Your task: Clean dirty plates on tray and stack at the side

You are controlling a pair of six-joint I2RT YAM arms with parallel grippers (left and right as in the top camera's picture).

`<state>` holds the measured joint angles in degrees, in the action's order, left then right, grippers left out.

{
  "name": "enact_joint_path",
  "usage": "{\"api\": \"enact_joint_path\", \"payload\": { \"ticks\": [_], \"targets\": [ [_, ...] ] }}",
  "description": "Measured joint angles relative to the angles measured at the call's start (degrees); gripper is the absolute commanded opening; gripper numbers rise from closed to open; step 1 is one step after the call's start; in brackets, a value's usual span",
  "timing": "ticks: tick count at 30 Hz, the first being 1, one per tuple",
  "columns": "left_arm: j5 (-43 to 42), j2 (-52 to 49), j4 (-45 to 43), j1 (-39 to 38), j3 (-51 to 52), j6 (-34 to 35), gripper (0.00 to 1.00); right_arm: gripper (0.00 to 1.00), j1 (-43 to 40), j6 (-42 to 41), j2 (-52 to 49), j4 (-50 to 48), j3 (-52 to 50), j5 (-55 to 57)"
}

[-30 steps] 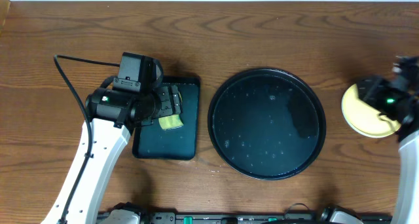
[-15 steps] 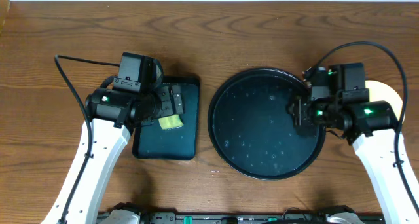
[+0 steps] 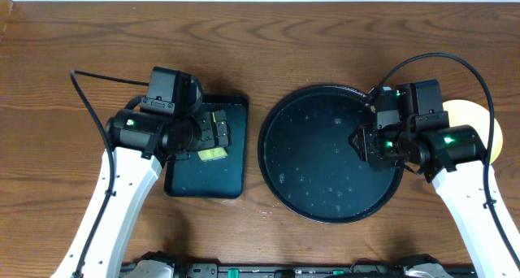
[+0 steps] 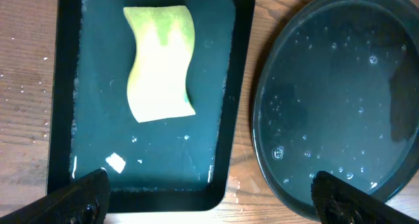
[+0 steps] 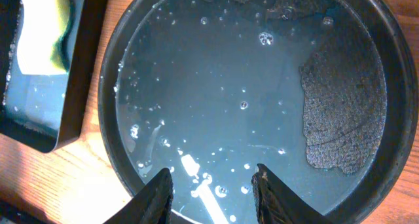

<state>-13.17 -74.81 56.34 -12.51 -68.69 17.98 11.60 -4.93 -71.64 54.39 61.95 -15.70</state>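
Observation:
The round black tray [image 3: 264,156] lies right of centre, wet and with no plate on it; it also shows in the left wrist view [image 4: 327,86] and the right wrist view [image 5: 216,73]. A pale yellow plate [image 3: 471,115] lies on the table right of the tray, partly hidden by my right arm. The mint-white plates are out of view. My right gripper [image 3: 361,144] [image 5: 213,198] is open and empty above the tray's right half. My left gripper [image 3: 215,136] [image 4: 209,201] is open wide and empty.
A rectangular dark teal tray [image 3: 203,180] [image 4: 150,152] [image 5: 39,99] stands left of the black tray and holds water and a yellow-green sponge [image 3: 213,154] [image 4: 160,60] [image 5: 42,34]. My left gripper hovers over it. Bare wooden table surrounds both trays.
My right arm has swung from the yellow plate at the far right to above the black tray's right half. My left gripper has stayed over the sponge.

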Motion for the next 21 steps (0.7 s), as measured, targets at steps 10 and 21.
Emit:
{"api": "enact_joint_path", "payload": {
  "ticks": [10, 21],
  "targets": [
    [8.26, -8.61, -2.99, -4.42, 0.02, -0.07, 0.56, 0.38, 0.00, 0.00, 0.00, -0.50, 0.00, 0.13],
    [14.97, -27.69, -14.21, -7.54, 0.20, 2.32, 0.37, 0.37, 0.00, -0.31, 0.00, -0.52, 0.00, 0.11]
  ]
}}
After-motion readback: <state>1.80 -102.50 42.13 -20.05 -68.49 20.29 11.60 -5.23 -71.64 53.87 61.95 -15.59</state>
